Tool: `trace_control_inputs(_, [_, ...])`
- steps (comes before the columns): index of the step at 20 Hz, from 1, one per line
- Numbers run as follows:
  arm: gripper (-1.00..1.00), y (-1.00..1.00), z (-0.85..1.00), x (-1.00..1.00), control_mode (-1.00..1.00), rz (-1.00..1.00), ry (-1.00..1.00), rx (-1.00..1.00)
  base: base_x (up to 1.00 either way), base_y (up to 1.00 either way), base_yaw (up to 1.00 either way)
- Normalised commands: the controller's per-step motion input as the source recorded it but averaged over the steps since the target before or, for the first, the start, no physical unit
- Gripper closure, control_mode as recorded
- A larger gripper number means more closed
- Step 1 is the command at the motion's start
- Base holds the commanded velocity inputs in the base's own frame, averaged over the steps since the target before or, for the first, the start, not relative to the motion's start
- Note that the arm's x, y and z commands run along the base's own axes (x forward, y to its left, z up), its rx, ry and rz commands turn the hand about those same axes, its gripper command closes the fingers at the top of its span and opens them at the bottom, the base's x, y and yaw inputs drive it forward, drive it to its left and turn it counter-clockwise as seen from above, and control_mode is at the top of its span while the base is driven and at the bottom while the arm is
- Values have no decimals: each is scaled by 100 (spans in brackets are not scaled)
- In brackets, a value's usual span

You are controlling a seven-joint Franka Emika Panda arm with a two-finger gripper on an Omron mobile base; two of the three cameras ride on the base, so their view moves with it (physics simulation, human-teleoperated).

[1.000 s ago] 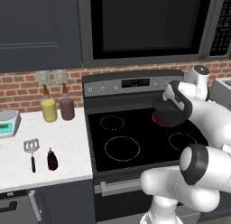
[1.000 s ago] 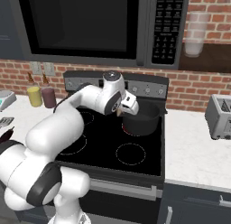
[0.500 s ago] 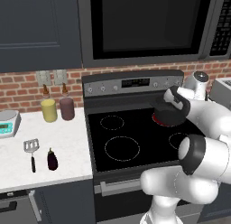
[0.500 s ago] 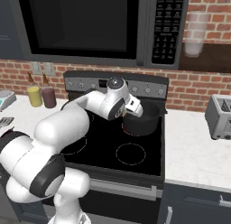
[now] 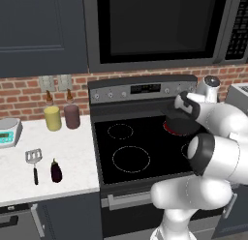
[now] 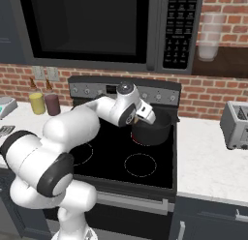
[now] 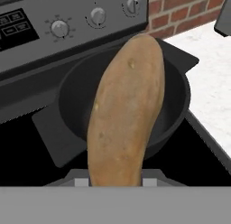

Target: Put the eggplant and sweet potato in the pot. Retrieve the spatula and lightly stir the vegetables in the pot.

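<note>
Left base view: eggplant (image 5: pixel 56 170) on counter beside spatula (image 5: pixel 33 162), both untouched. Arm reaches across stove to pot (image 5: pixel 179 127) at back right burner; wrist has edged closer to pot over last second.

Right base view: gripper (image 6: pixel 139 119) hangs at near rim of pot (image 6: pixel 154 127), slightly nearer than before.

Hand view: gripper clamped on sweet potato (image 7: pixel 124 110), tuber poised over pot (image 7: pixel 76 99) interior, which looks empty. Release likely next; eggplant fetch remains.
</note>
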Motion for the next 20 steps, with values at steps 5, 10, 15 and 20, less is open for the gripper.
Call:
trace_control_inputs(5, [100,0,-39,14,-100,-1,0,-2,0,0,0])
trace_control_inputs(10, [100,0,-43,10,-100,0,0,-2,0,0,0])
trace_control_inputs(15, [100,-4,-5,13,-100,-1,0,0,0,0,0])
trace_control_inputs(20, [100,-4,0,3,-100,-1,0,0,0,0,0])
